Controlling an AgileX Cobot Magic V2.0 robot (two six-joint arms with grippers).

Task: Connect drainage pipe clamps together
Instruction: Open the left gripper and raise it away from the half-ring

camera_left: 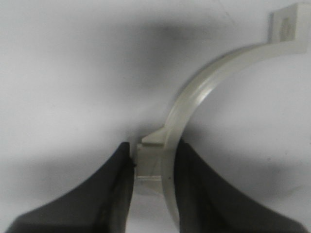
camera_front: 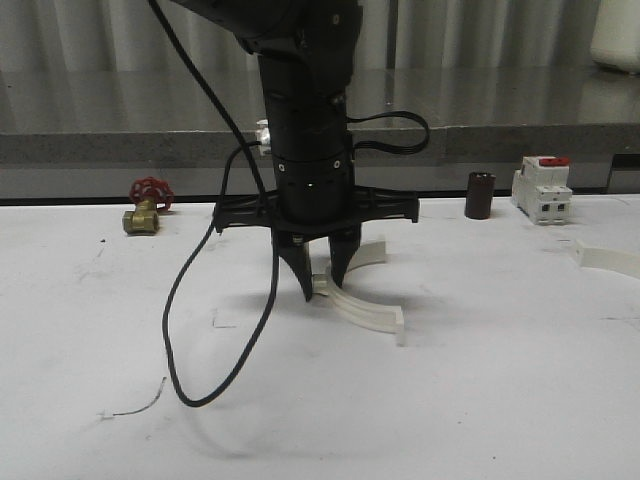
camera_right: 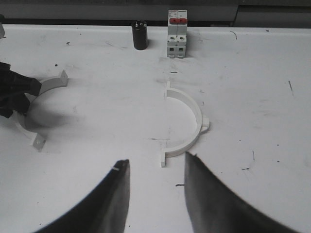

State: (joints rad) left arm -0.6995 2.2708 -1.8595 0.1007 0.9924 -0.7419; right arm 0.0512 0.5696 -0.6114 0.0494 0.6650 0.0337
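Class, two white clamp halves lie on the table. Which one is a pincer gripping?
The clamp half at table centre: the left pincer pinches its band. The other half lies free before the open right pincer.

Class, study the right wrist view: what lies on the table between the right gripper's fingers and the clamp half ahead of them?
Nothing: bare white table separates the right gripper from the clamp half, seen in the right wrist view.

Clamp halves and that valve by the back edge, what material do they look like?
White semicircular clamp halves: likely moulded plastic, slightly translucent with a dull sheen, from the milky edges in the left wrist view. Small valve: body looks like brass, yellowish metallic; red handwheel probably painted metal, too small to confirm.
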